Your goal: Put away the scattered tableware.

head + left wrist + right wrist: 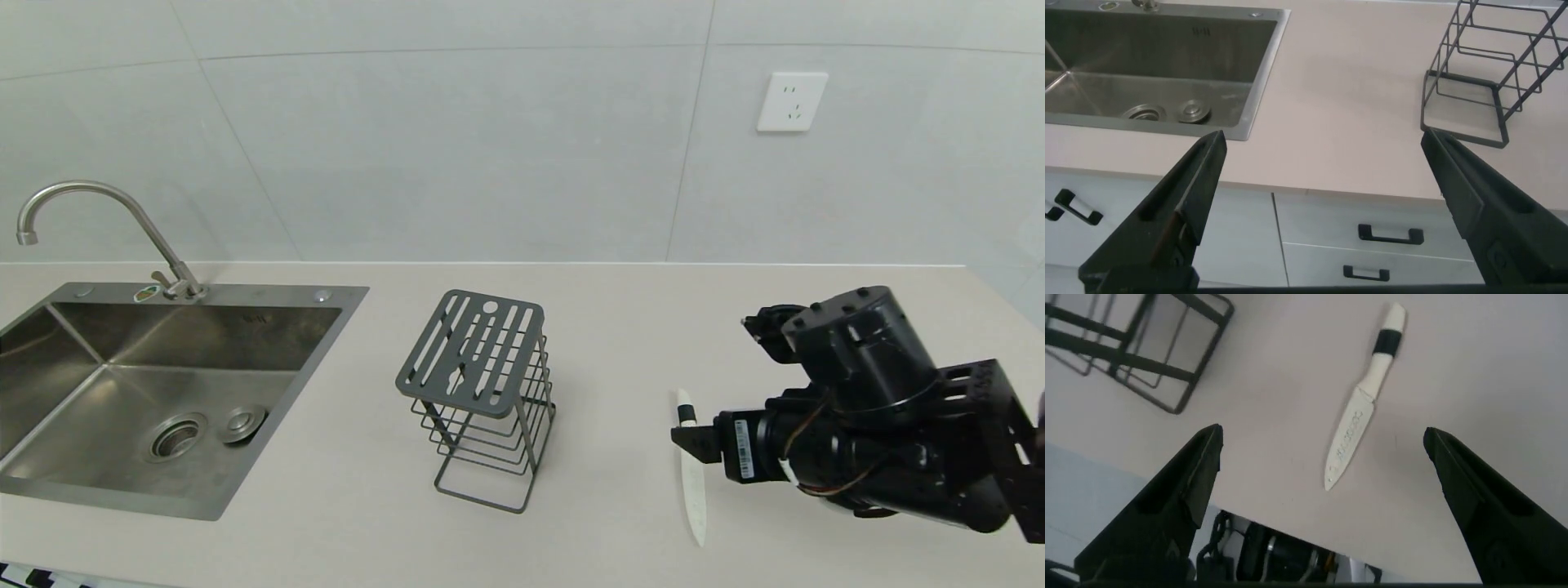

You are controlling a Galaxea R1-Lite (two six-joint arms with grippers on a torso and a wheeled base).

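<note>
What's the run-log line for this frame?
right gripper open over knife | knife flat on counter, right of rack | rack empty | left gripper open by sink

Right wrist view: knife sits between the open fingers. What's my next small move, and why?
Probably lower the right gripper onto the knife, then close. The knife lies flat on the counter, ungrasped, between the wide-open fingers, and the slotted rack it likely belongs in stands apart to its left.
</note>
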